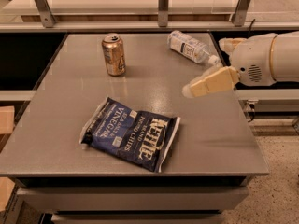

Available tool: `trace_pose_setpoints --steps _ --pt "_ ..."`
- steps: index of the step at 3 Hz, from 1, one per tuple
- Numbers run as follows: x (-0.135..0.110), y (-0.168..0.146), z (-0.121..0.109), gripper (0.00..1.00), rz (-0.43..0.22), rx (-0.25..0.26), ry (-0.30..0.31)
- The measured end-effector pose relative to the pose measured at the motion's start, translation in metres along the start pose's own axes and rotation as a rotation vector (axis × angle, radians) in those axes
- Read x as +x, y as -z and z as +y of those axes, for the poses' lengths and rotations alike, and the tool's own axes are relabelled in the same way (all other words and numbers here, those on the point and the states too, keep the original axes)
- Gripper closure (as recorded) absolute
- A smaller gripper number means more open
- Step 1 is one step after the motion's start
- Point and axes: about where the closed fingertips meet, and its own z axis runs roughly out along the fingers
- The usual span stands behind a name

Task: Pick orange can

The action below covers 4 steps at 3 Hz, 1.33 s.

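Observation:
The orange can (114,54) stands upright at the back left of the grey table (70,120), its copper body topped by a silver pull-tab lid. My gripper (190,90) reaches in from the right on a white arm, above the table's right side. It is well to the right of the can and a little nearer the front. It holds nothing.
A clear plastic bottle (191,47) with a white label lies on its side at the back right, just behind the gripper. A dark blue chip bag (131,133) lies flat near the front middle. A metal rail with posts (162,6) runs along the back edge.

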Motion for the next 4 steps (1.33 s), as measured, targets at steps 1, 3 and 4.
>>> trace_pose_setpoints --steps 1,3,4 --pt "-0.011 -0.020 0.004 0.00 -0.069 -0.081 -0.017" --pt "-0.027 -0.043 0.010 0.00 -0.168 -0.158 -0.029" --pt "-0.030 -0.052 0.013 0.00 -0.187 -0.134 -0.034"
